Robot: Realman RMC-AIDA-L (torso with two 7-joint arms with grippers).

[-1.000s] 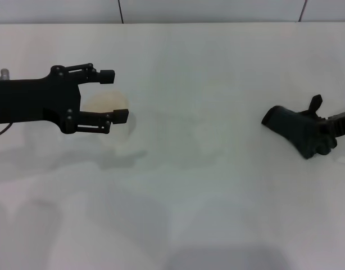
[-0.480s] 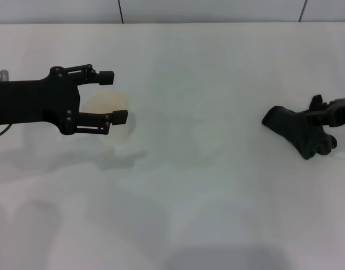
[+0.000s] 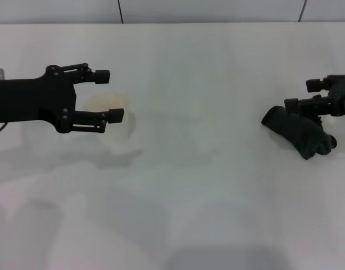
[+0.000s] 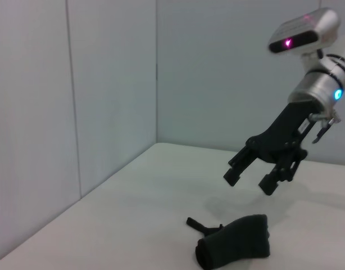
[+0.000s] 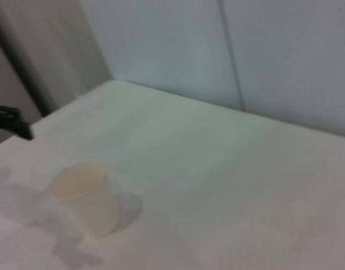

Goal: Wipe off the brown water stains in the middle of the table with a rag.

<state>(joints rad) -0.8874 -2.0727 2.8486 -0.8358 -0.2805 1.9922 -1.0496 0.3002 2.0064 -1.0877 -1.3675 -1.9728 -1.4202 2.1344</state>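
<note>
The rag (image 3: 299, 134), a lumpy black cloth, lies on the white table (image 3: 206, 185) at the right. My right gripper (image 3: 302, 94) hangs open just above it, not touching. In the left wrist view the same right gripper (image 4: 250, 181) hovers open over the rag (image 4: 235, 247). My left gripper (image 3: 109, 95) is open at the left with nothing held. No brown water stains show on the table in any view.
A whitish translucent cup (image 3: 112, 121) stands upright on the table, seen between the left gripper's fingers in the head view. The right wrist view shows the cup (image 5: 87, 198) apart from a left fingertip (image 5: 12, 121). Walls border the table's far edge.
The right gripper has risen off the rag and opened, leaving the rag lying on the table. The left arm drifted slightly to the left.
</note>
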